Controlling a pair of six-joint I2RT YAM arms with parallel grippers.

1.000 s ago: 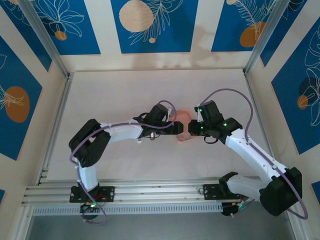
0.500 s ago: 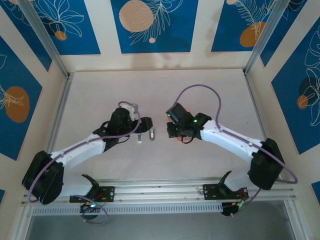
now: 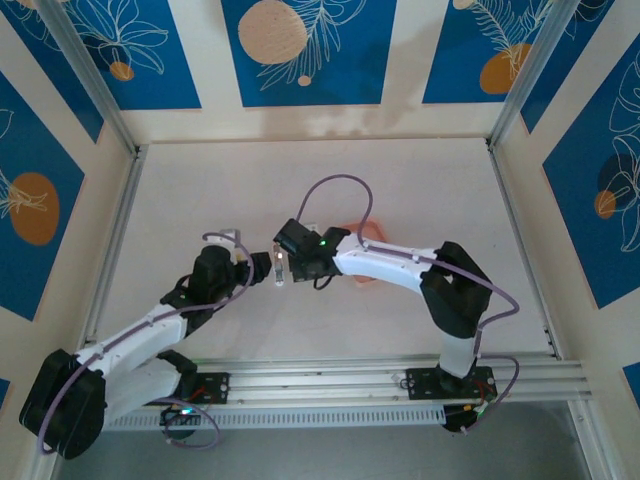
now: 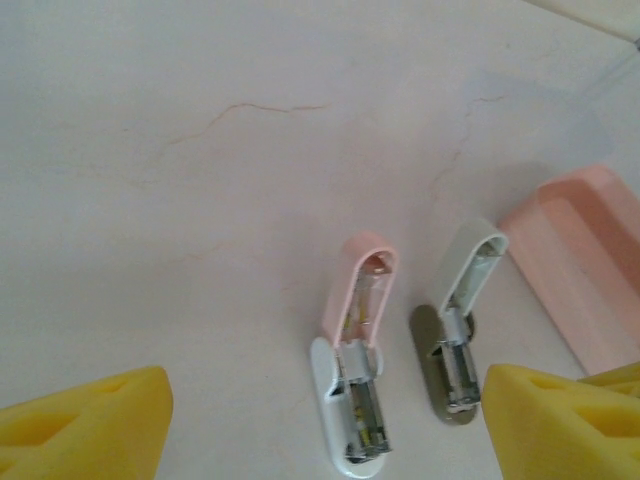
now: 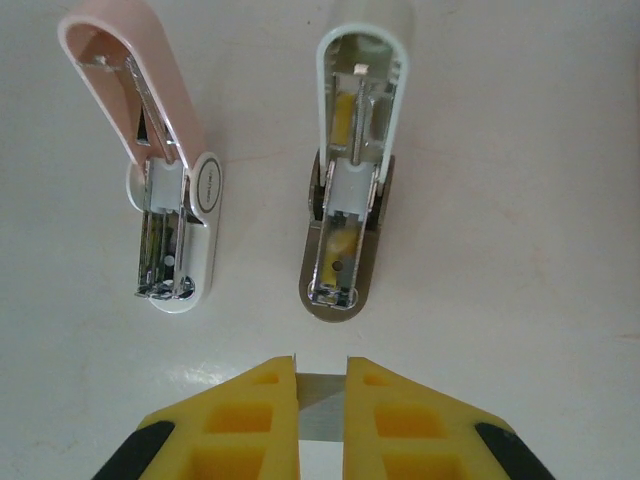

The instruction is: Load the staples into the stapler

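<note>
Right hand (image 5: pixel 322 372) swung left (left hand (image 4: pixel 320 425) retreated).

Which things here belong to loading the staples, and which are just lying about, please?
Job: staple strip, pinched in the right end effector; grey stapler, open, straight ahead of it (probably the target).
Lying about: pink stapler, also open; pink tray; left end effector, open and empty.

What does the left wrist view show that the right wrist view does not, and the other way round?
In the left wrist view, not the right: the salmon-pink tray and the open left gripper. In the right wrist view, not the left: the right gripper shut on a strip of staples. Both: the pink stapler and the grey-based stapler, lids raised.
</note>
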